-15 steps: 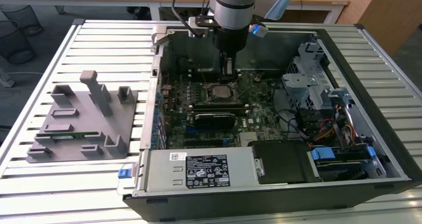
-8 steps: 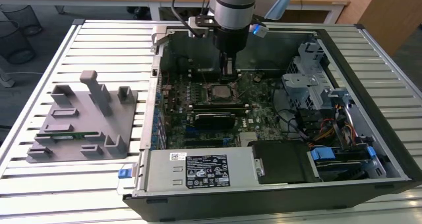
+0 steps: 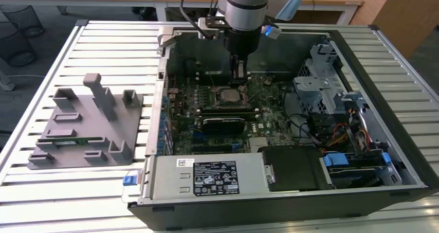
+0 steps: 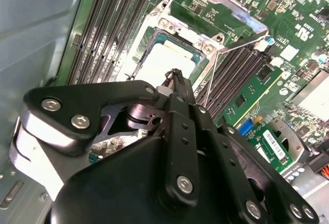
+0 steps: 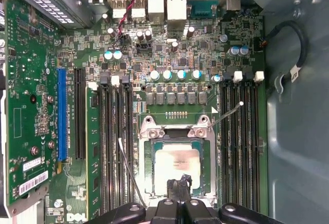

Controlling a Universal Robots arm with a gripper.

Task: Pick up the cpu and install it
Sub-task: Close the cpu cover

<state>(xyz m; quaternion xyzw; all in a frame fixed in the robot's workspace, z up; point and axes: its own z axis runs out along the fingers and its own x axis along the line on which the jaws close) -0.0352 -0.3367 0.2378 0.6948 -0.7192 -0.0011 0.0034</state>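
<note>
The cpu [image 5: 177,163] lies flat in the motherboard socket [image 5: 149,154], its silver top facing up, also seen in the second wrist view [image 4: 165,62] and faintly in the exterior view [image 3: 229,95]. The socket's metal load plate [image 4: 226,5] stands raised and the thin lever [image 5: 226,113] is up. My gripper [image 5: 180,184] hangs inside the computer case just above the near edge of the cpu. Its black fingertips [image 4: 175,75] are pressed together with nothing between them. In the exterior view the gripper [image 3: 239,79] points straight down over the board.
Rows of memory slots [image 5: 115,147] flank the socket on both sides. An expansion card [image 5: 25,106] stands beside them. The case walls, a drive cage [image 3: 322,89] and the power supply [image 3: 213,176] hem in the board. A grey fixture [image 3: 82,125] sits on the exterior view's left.
</note>
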